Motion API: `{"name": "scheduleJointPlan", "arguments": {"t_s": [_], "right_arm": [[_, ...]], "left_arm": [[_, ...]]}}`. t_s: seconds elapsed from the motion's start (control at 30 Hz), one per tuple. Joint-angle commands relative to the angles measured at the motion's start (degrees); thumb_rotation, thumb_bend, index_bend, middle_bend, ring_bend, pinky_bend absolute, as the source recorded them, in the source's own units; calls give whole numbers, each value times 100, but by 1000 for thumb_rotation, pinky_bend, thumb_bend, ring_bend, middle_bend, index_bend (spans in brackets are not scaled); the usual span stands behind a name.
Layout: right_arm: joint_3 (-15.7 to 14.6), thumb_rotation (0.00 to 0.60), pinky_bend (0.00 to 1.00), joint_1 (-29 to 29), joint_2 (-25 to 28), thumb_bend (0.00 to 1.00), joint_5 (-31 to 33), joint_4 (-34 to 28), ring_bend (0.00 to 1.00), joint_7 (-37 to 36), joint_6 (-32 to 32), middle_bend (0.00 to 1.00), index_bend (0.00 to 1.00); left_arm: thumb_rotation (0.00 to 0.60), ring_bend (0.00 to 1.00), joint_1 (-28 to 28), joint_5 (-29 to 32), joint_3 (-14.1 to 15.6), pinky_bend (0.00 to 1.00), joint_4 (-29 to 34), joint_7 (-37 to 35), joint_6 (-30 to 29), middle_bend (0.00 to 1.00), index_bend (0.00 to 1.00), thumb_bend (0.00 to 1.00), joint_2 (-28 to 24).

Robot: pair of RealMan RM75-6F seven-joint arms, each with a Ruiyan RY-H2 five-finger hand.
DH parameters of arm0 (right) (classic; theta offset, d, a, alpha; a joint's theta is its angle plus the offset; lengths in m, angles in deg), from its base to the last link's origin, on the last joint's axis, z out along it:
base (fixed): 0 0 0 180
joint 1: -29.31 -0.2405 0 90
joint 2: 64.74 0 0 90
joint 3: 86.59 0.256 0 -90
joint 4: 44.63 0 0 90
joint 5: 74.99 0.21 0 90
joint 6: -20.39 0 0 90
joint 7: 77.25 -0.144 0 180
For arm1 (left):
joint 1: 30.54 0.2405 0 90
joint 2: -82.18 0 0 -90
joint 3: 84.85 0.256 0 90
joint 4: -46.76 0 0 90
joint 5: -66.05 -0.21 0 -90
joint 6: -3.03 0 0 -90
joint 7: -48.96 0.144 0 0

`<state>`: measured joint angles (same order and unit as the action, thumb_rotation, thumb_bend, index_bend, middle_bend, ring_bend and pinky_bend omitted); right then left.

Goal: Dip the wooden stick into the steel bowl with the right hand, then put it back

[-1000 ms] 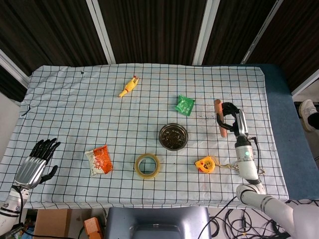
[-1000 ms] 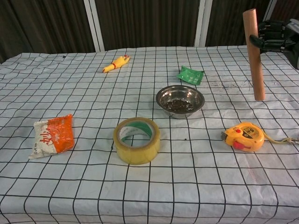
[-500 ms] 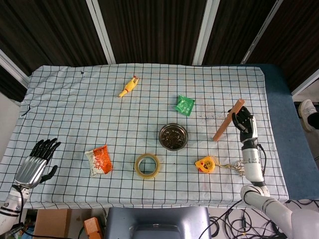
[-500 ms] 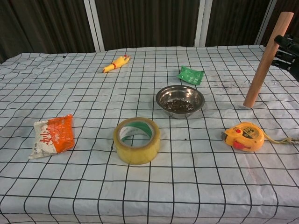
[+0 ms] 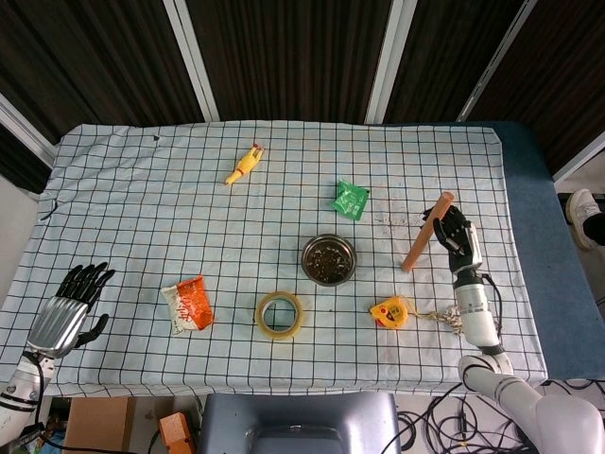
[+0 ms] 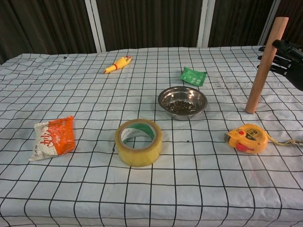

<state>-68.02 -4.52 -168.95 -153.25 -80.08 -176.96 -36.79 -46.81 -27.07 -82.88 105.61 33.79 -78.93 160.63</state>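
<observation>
While its lower end rests on the checked cloth, the wooden stick point(image 5: 425, 233) is gripped near its upper end by the right hand point(image 5: 455, 234), whose dark fingers are wrapped about the shaft; the stick is tilted, its top leaning toward that hand and its foot set out to the hand's left. The desk point(image 5: 142, 189) is covered, except for a blue strip at its right side, by a white cloth ruled in black squares. The left hand point(image 5: 68, 312) is seen at the near left corner of the desk, holding nothing, its fingers extended and apart, well away from everything else.

The steel bowl point(image 6: 182, 101), with dark bits lying in its bottom, is found to the left of the right hand, near the stick's foot but apart from it. A roll of yellowish tape point(image 6: 138, 142) lies flat nearer the robot than the bowl, further left of the right hand. An orange and white snack packet point(image 6: 53, 136) lies flat between the tape and the left hand, closer to the left hand than any other object. A yellow tape measure point(image 6: 247, 138) with a red button is placed just on the near side of the right hand, below the stick's foot, its cord trailing toward the desk's right edge. A green sachet point(image 6: 193, 75) lies beyond the bowl, to the far left of the right hand. A small yellow rubber chicken point(image 6: 118, 65) lies further off still, toward the far side of the desk.
</observation>
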Motion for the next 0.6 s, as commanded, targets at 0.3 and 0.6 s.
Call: {"name": "scheduleJointPlan", "arguments": {"t_s": [0.3, 0.6], "right_arm": [[-159, 399, 437, -14, 24, 303, -124, 78, 341, -169, -144, 389, 429], [-279, 393, 437, 7, 74, 303, -227, -26, 341, -285, -311, 388, 428]], "left_arm": [[600, 3, 17, 7, -1, 52, -14, -23, 0, 0, 0, 425, -6], [600, 3, 34, 4, -6, 52, 12, -15, -24, 0, 0, 427, -20]]}}
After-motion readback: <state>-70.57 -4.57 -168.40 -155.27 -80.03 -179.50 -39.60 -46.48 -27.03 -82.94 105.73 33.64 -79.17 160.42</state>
